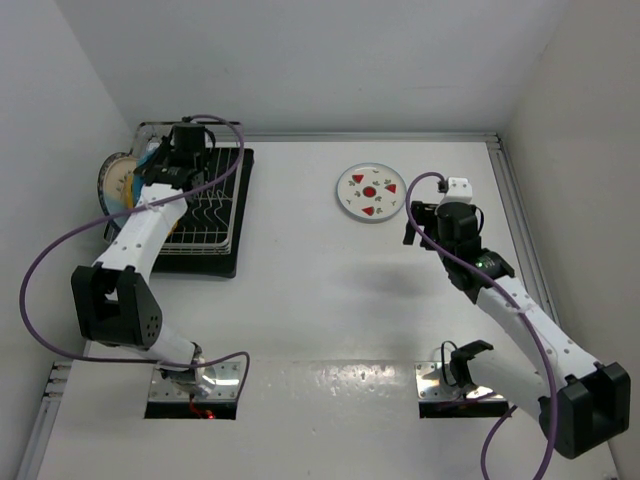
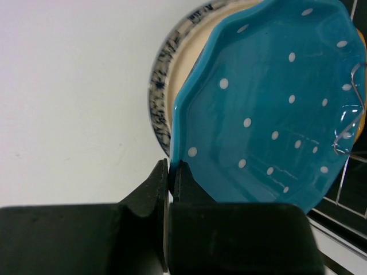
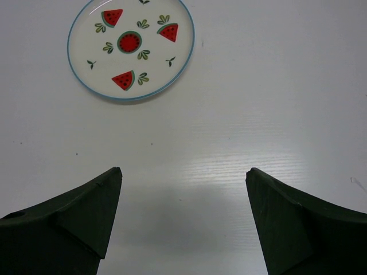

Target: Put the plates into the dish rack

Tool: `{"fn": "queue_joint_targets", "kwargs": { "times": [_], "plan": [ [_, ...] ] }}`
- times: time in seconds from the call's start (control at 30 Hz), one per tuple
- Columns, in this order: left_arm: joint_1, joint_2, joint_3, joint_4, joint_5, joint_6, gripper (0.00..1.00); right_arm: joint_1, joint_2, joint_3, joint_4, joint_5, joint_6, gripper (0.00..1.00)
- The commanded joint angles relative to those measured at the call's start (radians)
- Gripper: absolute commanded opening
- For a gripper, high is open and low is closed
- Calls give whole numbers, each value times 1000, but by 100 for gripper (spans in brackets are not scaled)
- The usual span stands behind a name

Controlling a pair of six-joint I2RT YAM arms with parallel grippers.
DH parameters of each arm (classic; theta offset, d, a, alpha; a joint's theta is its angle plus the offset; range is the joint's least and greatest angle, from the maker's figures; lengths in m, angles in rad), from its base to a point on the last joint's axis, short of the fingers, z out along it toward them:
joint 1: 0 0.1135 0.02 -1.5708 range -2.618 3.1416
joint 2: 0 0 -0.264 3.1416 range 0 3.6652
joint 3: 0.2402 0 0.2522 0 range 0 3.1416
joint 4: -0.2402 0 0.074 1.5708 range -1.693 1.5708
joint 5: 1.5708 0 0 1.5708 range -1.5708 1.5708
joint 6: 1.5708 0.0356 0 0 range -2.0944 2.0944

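My left gripper (image 2: 170,167) is shut on the near rim of the blue white-dotted plate (image 2: 269,109) and holds it on edge at the left end of the dish rack (image 1: 212,215). Right behind it stands a yellow plate, and beyond that the blue-floral-rimmed cream plate (image 2: 162,86), which also shows in the top view (image 1: 112,178). In the top view the left gripper (image 1: 160,165) is over the rack's far left corner. The white plate with red fruit shapes (image 1: 370,192) lies flat on the table. My right gripper (image 3: 183,172) is open and empty, hovering just short of that plate (image 3: 131,48).
The rack's wire prongs (image 2: 350,134) touch the blue plate's right side. The black drip tray (image 1: 240,170) lies under the rack. White walls close in the table on the left, back and right. The right gripper (image 1: 415,222) is to the right of the white plate.
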Motion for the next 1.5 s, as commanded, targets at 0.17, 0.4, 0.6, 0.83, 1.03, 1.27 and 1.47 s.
{"fn": "queue_joint_targets", "kwargs": {
  "times": [0.17, 0.4, 0.6, 0.83, 1.03, 1.27, 1.47],
  "plan": [
    [12, -84, -89, 30, -58, -89, 0, 4, 8, 16, 28, -21, 1, 88],
    [12, -84, -111, 21, -30, -109, 6, 4, 50, 39, 9, -38, 21, 89],
    [12, -84, -90, 2, 0, -118, 44, 4, 83, 45, 23, -68, 27, 93],
    [12, -54, 5, -17, 55, -109, 64, -26, 321, 195, -63, -154, 110, 99],
    [12, -44, 142, -97, 179, -141, 68, -126, 595, 356, 17, -225, 246, 97],
    [3, -54, 174, -172, 241, -152, 68, -175, 990, 641, 23, -216, 373, 83],
    [-15, -54, 183, -255, 288, -161, 69, -212, 1214, 827, -118, -202, 503, 68]
  ]
}}
